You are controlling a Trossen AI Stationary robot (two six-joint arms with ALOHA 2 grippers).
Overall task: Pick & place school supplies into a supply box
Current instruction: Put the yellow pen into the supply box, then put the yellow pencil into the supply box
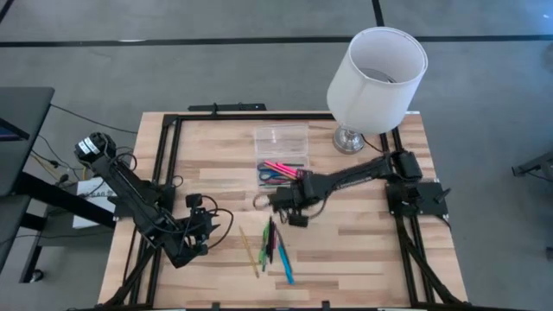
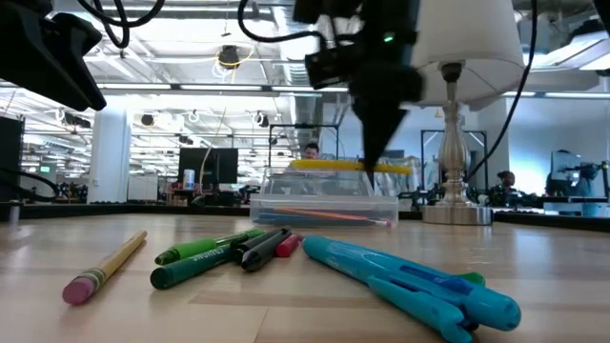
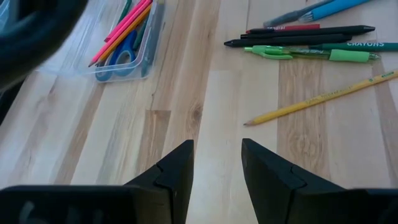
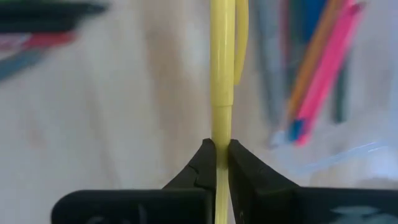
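My right gripper [image 1: 276, 200] is shut on a yellow pen [image 2: 334, 165], which hangs just on the near side of the clear supply box [image 1: 281, 170]. Pink markers and blue-handled scissors [image 3: 121, 53] lie in the box. Its lid [image 1: 281, 138] lies flat behind it. Loose supplies lie flat on the wood toward the near edge: green pens [image 2: 205, 257], a black pen [image 3: 298, 40], blue pens [image 2: 410, 281] and a pencil [image 3: 323, 96]. My left gripper [image 3: 214, 168] stands open over bare wood at the near left, holding nothing. My right gripper pinches the yellow pen's barrel [image 4: 222, 134] between its two fingers [image 4: 205, 165], away from the clip end [image 4: 240, 50]. The fingers come steeply from above and lie across the pen. The pen hangs level, lifted clear of the table.
A lamp with a white shade [image 1: 376, 78] stands at the far right, its metal foot [image 1: 350, 138] just right of the lid. A black frame [image 1: 168, 147] runs along the table's edges. Bare wood shows between the loose supplies and the box.
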